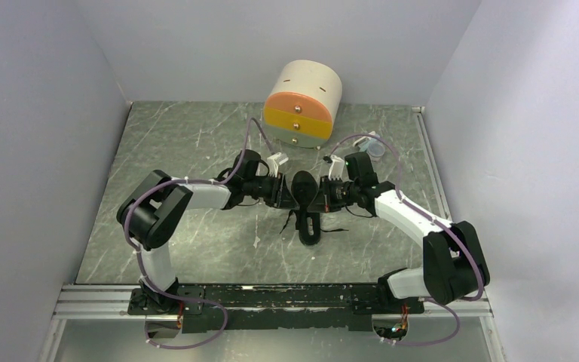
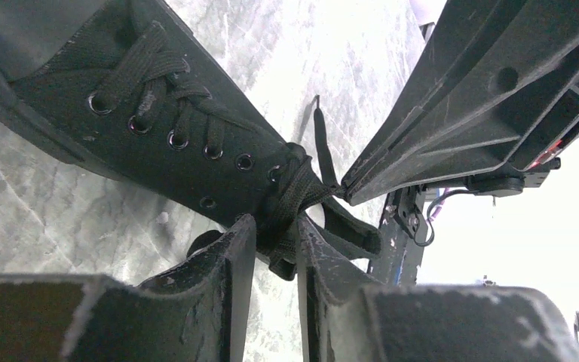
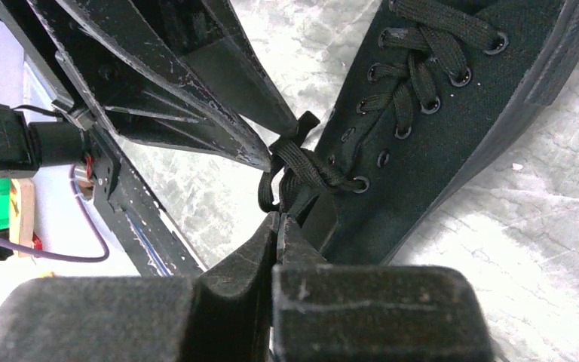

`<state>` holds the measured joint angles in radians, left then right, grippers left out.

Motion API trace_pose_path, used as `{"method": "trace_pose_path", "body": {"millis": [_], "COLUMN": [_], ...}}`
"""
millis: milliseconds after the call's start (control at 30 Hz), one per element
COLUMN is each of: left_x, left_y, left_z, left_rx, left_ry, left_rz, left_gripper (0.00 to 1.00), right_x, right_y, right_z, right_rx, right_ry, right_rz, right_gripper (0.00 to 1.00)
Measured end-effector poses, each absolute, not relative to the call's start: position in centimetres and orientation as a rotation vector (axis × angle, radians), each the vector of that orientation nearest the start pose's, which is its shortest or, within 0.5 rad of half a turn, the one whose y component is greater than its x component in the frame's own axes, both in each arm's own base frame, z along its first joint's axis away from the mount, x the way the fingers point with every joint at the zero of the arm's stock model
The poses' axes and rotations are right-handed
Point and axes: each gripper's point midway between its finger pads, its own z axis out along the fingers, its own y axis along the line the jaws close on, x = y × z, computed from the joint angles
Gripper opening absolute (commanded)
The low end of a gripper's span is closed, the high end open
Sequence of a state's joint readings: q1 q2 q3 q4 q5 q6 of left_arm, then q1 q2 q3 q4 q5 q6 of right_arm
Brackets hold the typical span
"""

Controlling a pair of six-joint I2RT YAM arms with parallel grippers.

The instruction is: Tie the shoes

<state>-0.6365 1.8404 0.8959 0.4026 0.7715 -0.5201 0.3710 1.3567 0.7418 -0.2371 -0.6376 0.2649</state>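
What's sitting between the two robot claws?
The knotted laces of the black shoe, pinched by the right gripper, with the left gripper still partly open; both wrist views show it best.

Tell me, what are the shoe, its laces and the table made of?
The shoe looks like matte black woven canvas; fine weave shows, with shiny, probably metal eyelets. The laces look like flat braided fabric. The table looks like grey marble-patterned stone or laminate, with pale veins; which one is unclear.
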Motion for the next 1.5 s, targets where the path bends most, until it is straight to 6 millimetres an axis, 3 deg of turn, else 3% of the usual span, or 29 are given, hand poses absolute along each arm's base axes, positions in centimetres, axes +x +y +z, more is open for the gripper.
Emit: {"method": "trace_pose_path", "body": {"millis": [233,367,633,700,767,833,1333,1500], "left_x": [25.2,25.0,25.0,25.0,25.1,25.1,25.6,25.7], "left_y": [-36.1,-36.1,-36.1,-36.1,-36.1,-36.0,-36.5,-36.6], "left_z": [7.8,7.8,7.8,7.8,7.9,7.8,8.3,7.9], "left_rx": [0.683,0.694,0.699,0.698,0.697,0.703,0.784,0.815], "left_ry": [2.217,2.218,2.214,2.213,2.212,2.213,2.196,2.204], "left_rz": [-1.487,-1.497,-1.494,-1.493,-1.491,-1.475,-1.344,-1.315], "left_gripper": [0.24,0.06,0.05,0.10,0.29,0.36,0.28,0.36], "right_x": [24.3,24.0,23.4,23.5,23.7,23.9,23.8,23.8], "right_y": [21.9,22.2,22.8,22.7,22.5,22.3,22.0,22.1], "right_z": [9.8,9.8,9.3,9.2,9.0,8.8,8.3,8.4], "right_rx": [-0.447,-0.462,-0.487,-0.485,-0.474,-0.463,-0.433,-0.432], "right_ry": [2.421,2.423,2.438,2.441,2.448,2.456,2.477,2.474], "right_rz": [1.077,1.090,1.104,1.095,1.069,1.045,1.020,1.028], "right_gripper": [0.00,0.00,0.00,0.00,0.00,0.00,0.00,0.00]}}
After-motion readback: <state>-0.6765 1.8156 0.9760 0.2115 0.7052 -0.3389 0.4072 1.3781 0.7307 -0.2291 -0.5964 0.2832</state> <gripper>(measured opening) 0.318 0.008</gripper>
